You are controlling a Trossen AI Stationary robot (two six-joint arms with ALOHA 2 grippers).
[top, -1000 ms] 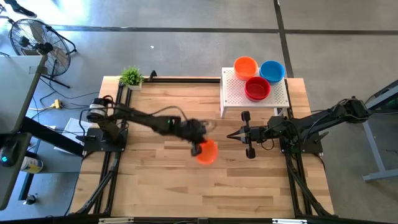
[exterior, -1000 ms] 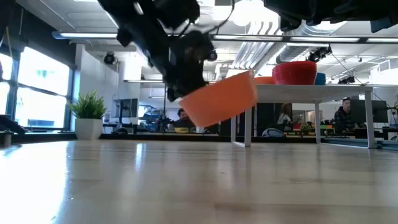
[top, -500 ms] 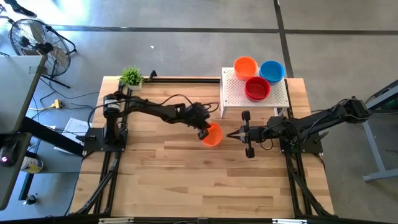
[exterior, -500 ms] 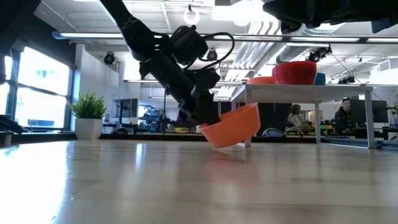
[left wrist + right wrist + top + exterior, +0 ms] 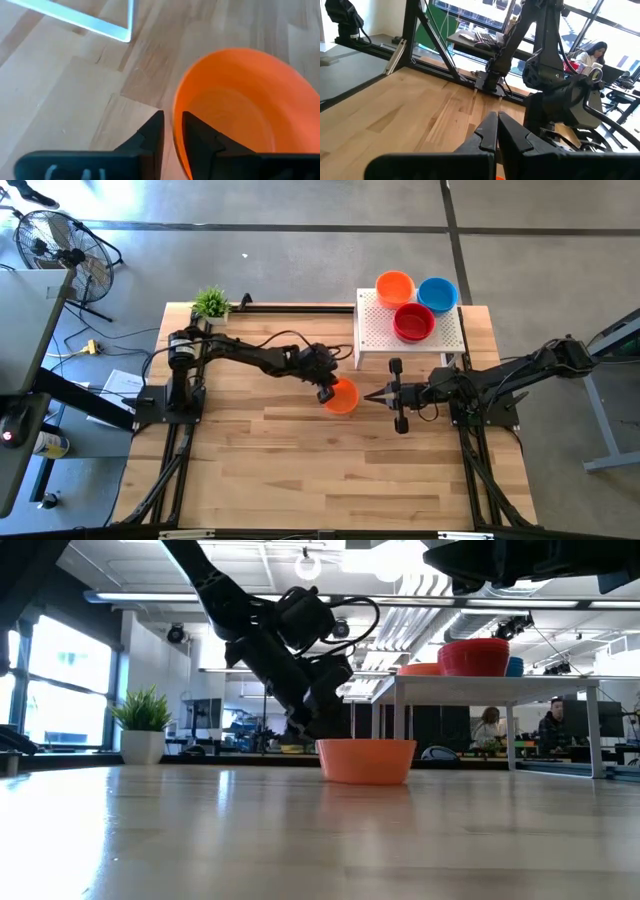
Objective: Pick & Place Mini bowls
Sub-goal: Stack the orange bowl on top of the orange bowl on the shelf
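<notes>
An orange mini bowl [image 5: 343, 396] sits upright on its base on the table [image 5: 366, 760], near the front of the white perforated stand [image 5: 385, 340]. My left gripper [image 5: 327, 392] is at the bowl's left rim, slightly open, with one finger inside the bowl and one outside [image 5: 172, 117]. An orange bowl [image 5: 395, 285], a blue one [image 5: 438, 293] and a red one [image 5: 414, 322] stand on the stand's top. My right gripper [image 5: 370, 396] waits shut just right of the table bowl. My left gripper straddles the orange bowl's rim [image 5: 175, 131] on its left side, coming slantwise from above and the table's left. One finger [image 5: 197, 137] is inside the bowl and one finger [image 5: 152, 135] outside. Wood shows between the outer finger and the rim; whether either finger touches, I cannot tell.
A small green potted plant [image 5: 211, 303] stands at the table's far left corner. The stand's legs [image 5: 398, 730] rise close behind the bowl. Bare wood lies toward the near edge [image 5: 320, 480]. People sit in the room beyond the table [image 5: 553, 725].
My left gripper carried the orange bowl from the table's middle toward the far side, up to the stand, and came down. The bowl hung tilted and clear of the table, then touched down on one edge, and now sits flat on its base.
</notes>
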